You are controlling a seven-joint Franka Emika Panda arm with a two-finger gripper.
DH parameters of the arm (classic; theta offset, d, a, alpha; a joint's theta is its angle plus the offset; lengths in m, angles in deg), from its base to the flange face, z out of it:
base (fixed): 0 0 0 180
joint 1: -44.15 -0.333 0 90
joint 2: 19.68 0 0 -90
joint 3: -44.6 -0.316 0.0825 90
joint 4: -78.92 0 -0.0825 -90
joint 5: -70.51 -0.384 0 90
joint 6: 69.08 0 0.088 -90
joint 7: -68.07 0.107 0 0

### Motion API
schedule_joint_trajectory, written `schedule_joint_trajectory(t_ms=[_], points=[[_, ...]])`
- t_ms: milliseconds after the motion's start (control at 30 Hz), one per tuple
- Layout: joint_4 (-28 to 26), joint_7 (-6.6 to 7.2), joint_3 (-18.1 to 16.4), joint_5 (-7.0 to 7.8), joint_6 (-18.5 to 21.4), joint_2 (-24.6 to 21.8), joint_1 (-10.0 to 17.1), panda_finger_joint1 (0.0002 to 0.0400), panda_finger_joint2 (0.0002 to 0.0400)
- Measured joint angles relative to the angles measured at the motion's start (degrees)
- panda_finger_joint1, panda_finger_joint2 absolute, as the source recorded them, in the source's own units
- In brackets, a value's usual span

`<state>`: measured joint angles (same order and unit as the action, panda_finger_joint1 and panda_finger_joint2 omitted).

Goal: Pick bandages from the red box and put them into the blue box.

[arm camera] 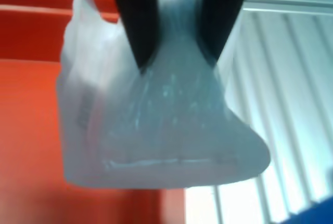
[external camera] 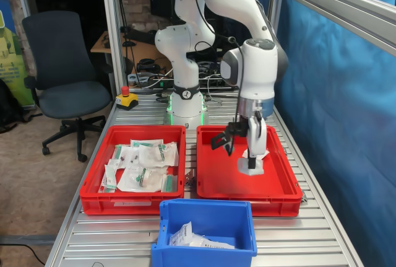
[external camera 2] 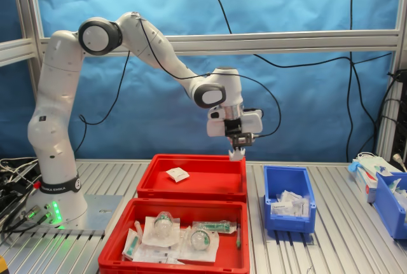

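Note:
My gripper point(external camera: 250, 160) is shut on a white bandage packet point(external camera: 250, 168) and holds it above the red box point(external camera: 247, 204). In the second exterior view the gripper point(external camera 2: 236, 152) hangs over the red box's point(external camera 2: 191, 191) end nearest the blue box point(external camera 2: 289, 223). In the wrist view the black fingers point(arm camera: 140, 31) pinch the packet's point(arm camera: 166, 125) top edge and it dangles. One more bandage point(external camera 2: 177, 173) lies in the red box. The blue box point(external camera: 204, 251) holds several white packets point(external camera: 198, 237).
A twin red tray point(external camera: 93, 202) with green-marked packets point(external camera: 148, 168) stands beside the red box. A red stop button point(external camera: 125, 96) sits by the arm's base. Another blue bin point(external camera 2: 391, 207) stands at the second exterior view's right. Aluminium frame posts and a blue curtain border the table.

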<state>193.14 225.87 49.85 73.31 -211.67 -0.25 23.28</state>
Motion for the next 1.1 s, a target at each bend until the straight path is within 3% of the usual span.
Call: schedule_joint_trajectory(t_ms=[233,567,867,1100], points=[[-5.1,0.0,0.0,0.0,2.6,0.0,3.1,0.0047,0.0047],[-11.4,0.0,-0.3,0.0,10.4,0.0,8.0,0.0047,0.0047],[-15.5,0.0,-0.3,0.0,13.0,0.5,11.9,0.0047,0.0047],[-21.4,0.0,-0.2,0.0,13.6,4.1,14.3,0.0047,0.0047]])
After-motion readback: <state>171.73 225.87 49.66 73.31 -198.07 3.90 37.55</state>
